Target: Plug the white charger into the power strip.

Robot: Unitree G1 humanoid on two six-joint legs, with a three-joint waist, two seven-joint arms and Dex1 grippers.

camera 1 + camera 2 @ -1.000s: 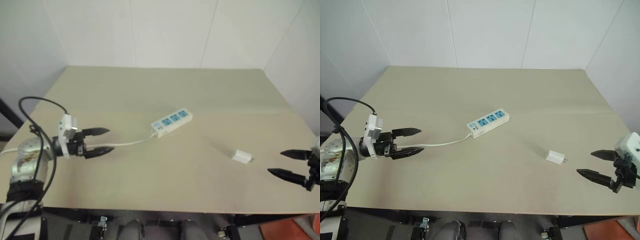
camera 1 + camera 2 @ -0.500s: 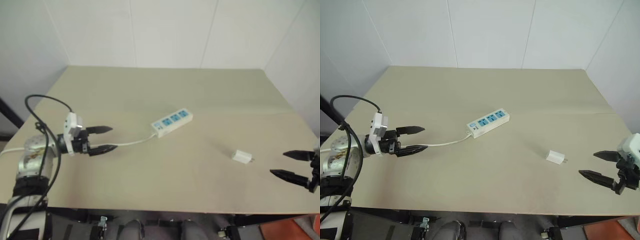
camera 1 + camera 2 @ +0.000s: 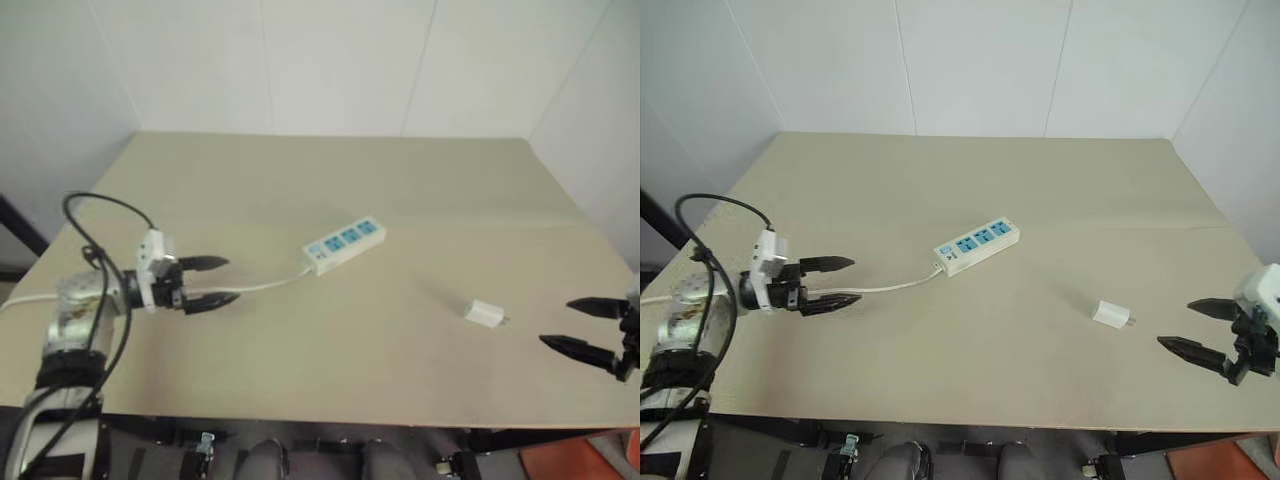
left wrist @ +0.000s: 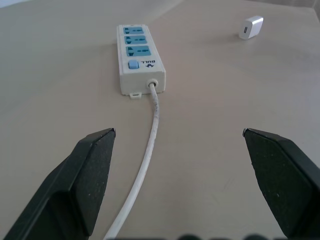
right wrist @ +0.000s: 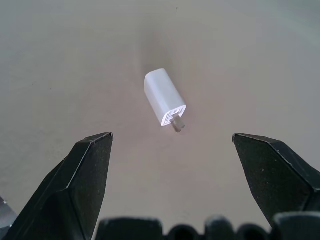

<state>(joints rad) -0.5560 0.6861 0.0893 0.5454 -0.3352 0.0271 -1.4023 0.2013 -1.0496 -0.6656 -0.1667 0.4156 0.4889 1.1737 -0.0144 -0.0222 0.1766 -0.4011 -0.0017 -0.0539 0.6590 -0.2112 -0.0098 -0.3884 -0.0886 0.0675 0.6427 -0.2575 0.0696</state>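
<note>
While both tools stand wide open and hold nothing, the task is, as I judge it, only at its start. The right tool (image 3: 1205,327) hangs over the counter's (image 3: 940,180) right edge, and its fingers point at the white charger (image 3: 1110,314), which lies on its side a short way in front of it, with the prongs toward that tool. The left tool (image 3: 832,282) hovers low at the left side, with the thin white cord (image 3: 890,287) passing between its fingers and running on to the power strip (image 3: 976,245) near the middle of the counter. Charger and strip are well apart.

Nothing is grasped yet, and no socket is filled. What is left: to take the charger, to carry it to the strip, and to press it into a socket.

I count one charger, one power strip with three blue sockets and one blue switch, one cord, and two tools.
</note>
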